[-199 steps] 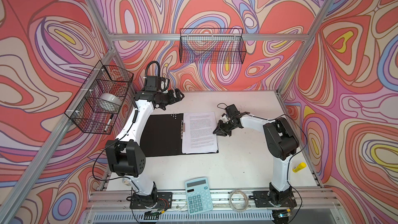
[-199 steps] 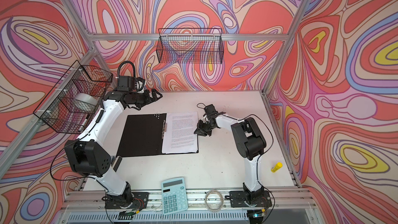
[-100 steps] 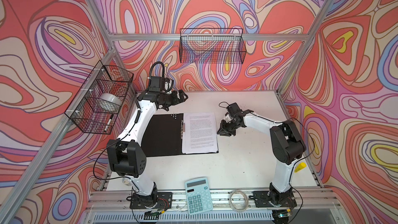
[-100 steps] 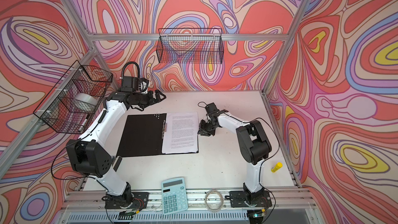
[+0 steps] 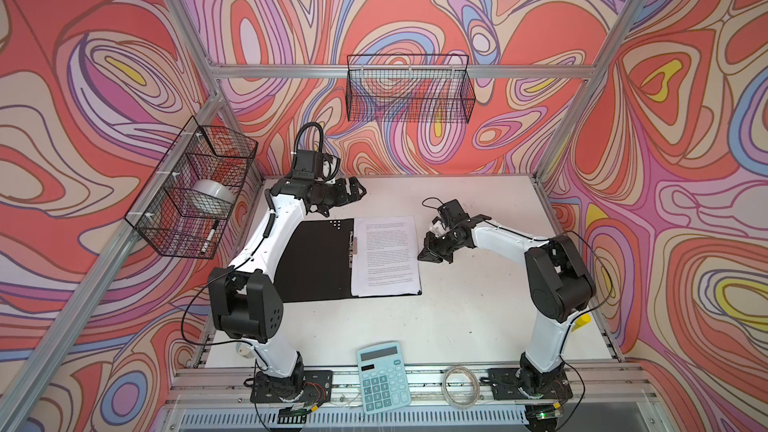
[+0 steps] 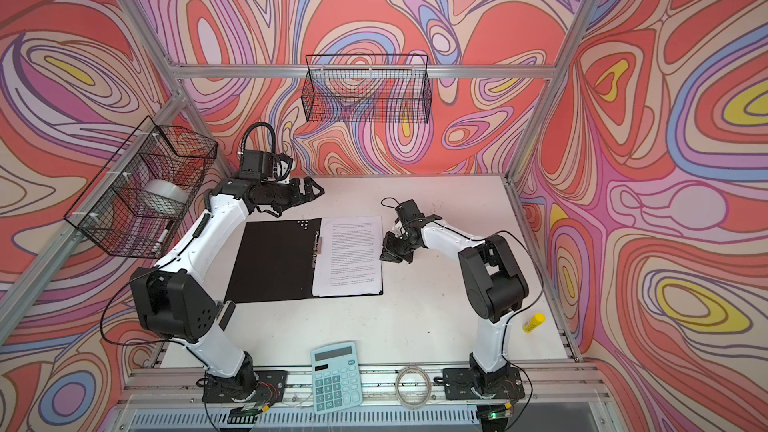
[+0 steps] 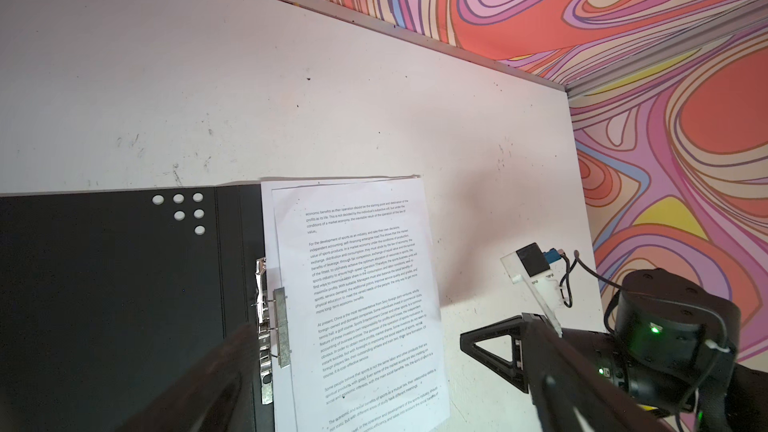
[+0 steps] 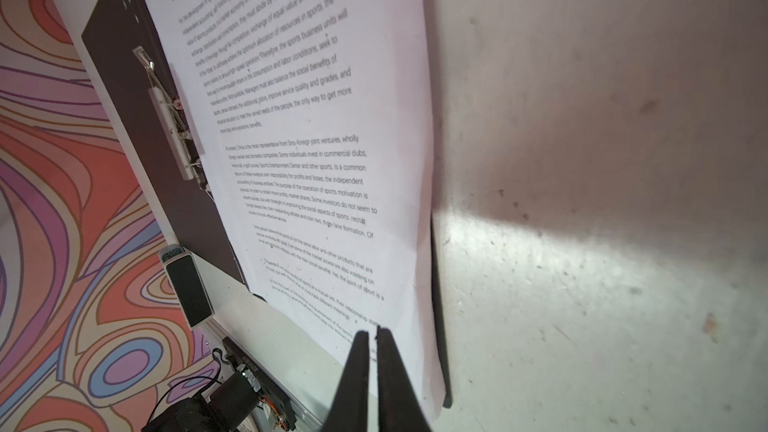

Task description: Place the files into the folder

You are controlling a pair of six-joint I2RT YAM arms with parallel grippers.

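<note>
1. The folder (image 5: 316, 259) lies open and flat on the table (image 5: 478, 305), black inside up, toward the table's left edge. Its spine runs from the near edge to the far edge, with the metal spine clip (image 5: 353, 243) down its middle.
2. The files (image 5: 384, 255) lie on the folder's right half, their long axis parallel to the spine and their left edge at the clip. I cannot tell whether the clip pins them.
3. My right claw (image 5: 424, 256) is pressed together and holds nothing. It sits low, just beside the sheets' right long edge and about midway along it, so the sheets lie directly to its left.
4. My left claw (image 5: 360, 191) is spread wide and empty, hovering just past the folder's far edge near the spine's far end.
5. My judgement: a sideways nudge of the sheets toward the spine belongs to my right arm, which is nearer. The bare left cover is nearer my left arm — folding it over would hinge about that long spine axis.
</note>
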